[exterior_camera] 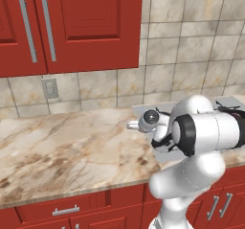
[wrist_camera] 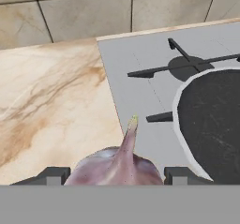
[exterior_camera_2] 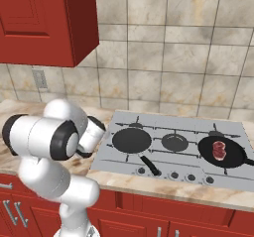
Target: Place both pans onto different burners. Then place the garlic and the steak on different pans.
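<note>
Step in hand: carrying the garlic (wrist_camera: 117,164) toward the empty left pan (exterior_camera_2: 131,140); judged from how things lie.
Claw: in the hand view the claw (wrist_camera: 114,175) has a fingertip on each side of the garlic bulb, clamped on it, pointed tip facing away from the hand.
Garlic position: held over the seam where the marble worktop (wrist_camera: 51,96) meets the silver cooktop (wrist_camera: 136,82); not yet over the pan (wrist_camera: 213,129), which lies off to one side.
Left pan: sits on the left burner, handle (exterior_camera_2: 149,164) pointing toward the knob row; nothing in it.
Right pan: the other pan (exterior_camera_2: 233,154) is on the right burner with the steak (exterior_camera_2: 218,149) lying inside.
Centre burner: the middle burner (exterior_camera_2: 174,142) is bare.
Progress: both pans placed, steak placed; garlic is the last item, by my reading.
Risk 1: the bulb is round and tapering; if the fingertips bear only on its lower curve it could squirt out during the sideways move and roll on the worktop.
Risk 2: letting go too soon would drop it on the cooktop or grate beside the rim rather than in the pan.
Risk 3: coming in low could catch the pan rim and shove the pan off its burner.
Unclear: height of the bulb above the cooktop cannot be told.
</note>
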Available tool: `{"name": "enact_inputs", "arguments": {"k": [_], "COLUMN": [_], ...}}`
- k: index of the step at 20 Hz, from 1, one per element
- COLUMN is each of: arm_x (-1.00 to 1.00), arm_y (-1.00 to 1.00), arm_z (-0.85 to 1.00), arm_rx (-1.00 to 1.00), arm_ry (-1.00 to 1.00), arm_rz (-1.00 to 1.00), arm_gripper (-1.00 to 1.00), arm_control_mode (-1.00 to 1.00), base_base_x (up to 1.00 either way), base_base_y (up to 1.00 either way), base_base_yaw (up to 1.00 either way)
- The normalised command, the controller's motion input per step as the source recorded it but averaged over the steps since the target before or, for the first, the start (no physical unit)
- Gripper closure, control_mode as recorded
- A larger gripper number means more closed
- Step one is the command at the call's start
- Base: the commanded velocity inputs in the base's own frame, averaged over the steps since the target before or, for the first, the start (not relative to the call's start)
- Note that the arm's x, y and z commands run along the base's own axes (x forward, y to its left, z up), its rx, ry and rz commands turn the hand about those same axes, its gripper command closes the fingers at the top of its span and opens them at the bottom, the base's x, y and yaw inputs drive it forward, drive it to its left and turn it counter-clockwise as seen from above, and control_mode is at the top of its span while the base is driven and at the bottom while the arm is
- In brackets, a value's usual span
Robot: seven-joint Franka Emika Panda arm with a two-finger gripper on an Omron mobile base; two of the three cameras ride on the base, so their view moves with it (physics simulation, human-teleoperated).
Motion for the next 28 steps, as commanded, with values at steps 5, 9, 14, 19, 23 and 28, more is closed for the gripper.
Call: {"name": "enact_inputs", "arguments": {"k": [5, 9, 14, 19, 23, 28], "arm_x": [0.0, 0.0, 0.03, 0.08, 0.05, 0.0], "arm_y": [-0.18, -0.05, -0.07, -0.29, -0.44, -0.48], "arm_z": [0.51, 0.54, 0.51, 0.5, 0.26, -0.06], "arm_rx": [0.0, 0.0, 0.0, 0.0, 0.0, 0.0], "arm_ry": [0.11, 0.1, 0.11, 0.12, 0.1, 0.01], "arm_rz": [-0.06, -0.05, -0.05, -0.04, -0.03, 0.0], "arm_gripper": [1.0, 1.0, 1.0, 1.0, 1.0, 1.0], "arm_control_mode": [-1.0, -1.0, -1.0, -1.0, -1.0, -1.0], "base_base_x": [0.0, 0.0, 0.0, 0.0, 0.0, 0.0], "base_base_y": [0.0, 0.0, 0.0, 0.0, 0.0, 0.0], "base_base_yaw": [0.0, 0.0, 0.0, 0.0, 0.0, 0.0]}}
